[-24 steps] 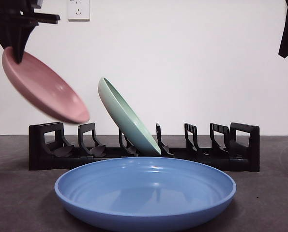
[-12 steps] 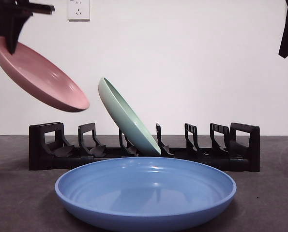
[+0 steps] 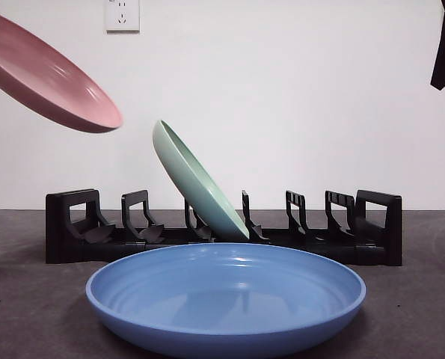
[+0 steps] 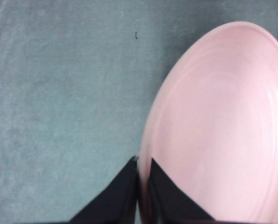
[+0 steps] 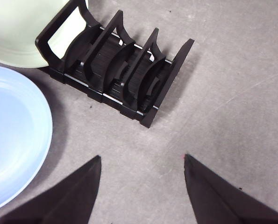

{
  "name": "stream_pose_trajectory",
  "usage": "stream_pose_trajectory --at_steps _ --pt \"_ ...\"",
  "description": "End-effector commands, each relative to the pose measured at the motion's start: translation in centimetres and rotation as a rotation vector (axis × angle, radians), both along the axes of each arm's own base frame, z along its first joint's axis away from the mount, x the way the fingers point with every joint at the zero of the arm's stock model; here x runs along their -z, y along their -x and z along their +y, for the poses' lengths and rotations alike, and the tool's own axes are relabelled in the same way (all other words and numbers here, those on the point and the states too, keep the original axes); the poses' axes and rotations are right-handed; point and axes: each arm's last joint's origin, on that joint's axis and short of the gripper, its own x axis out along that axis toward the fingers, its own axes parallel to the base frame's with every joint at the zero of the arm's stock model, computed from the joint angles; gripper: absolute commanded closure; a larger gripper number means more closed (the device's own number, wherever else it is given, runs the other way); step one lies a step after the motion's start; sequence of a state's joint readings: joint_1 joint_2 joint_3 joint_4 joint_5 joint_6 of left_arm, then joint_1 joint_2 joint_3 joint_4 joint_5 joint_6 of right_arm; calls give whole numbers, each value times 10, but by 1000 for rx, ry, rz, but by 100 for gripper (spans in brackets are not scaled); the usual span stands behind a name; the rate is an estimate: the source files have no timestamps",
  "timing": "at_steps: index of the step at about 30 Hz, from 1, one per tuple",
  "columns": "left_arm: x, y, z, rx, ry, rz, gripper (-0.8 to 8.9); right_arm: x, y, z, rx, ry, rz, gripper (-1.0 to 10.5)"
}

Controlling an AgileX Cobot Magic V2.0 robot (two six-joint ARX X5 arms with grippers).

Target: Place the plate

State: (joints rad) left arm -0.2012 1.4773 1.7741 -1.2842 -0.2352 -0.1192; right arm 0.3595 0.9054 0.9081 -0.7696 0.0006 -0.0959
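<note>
Front view: a pink plate (image 3: 46, 78) hangs tilted in the air at upper left, above the black dish rack (image 3: 222, 228), where a green plate (image 3: 196, 183) leans in a slot; a blue plate (image 3: 226, 299) lies on the grey surface (image 3: 28, 299) in front.

Left wrist view: the left gripper (image 4: 143, 163) fingers pinch the pink plate's rim.

Right wrist view: the right gripper (image 5: 141, 161) fingers are spread apart, holding nothing, above the rack's end.
</note>
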Motion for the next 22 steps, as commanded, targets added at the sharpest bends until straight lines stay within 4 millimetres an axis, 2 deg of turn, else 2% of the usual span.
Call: stream_pose_trajectory --at_steps 1,5,11,17,22 --pt "-1 11 2 5 15 -32 803 -1 -1 1 5 -11 1 673" --pt "9 33 5 8 53 -45 803 -1 -1 1 5 -11 1 673" --pt "35 65 9 9 155 -45 803 -1 -1 1 6 -12 2 673" --pt "76 94 12 -6 274 -1 804 -1 -1 1 7 -14 2 673" --pt "115 110 11 -24 411 66 803 -1 -1 1 7 -13 3 673"
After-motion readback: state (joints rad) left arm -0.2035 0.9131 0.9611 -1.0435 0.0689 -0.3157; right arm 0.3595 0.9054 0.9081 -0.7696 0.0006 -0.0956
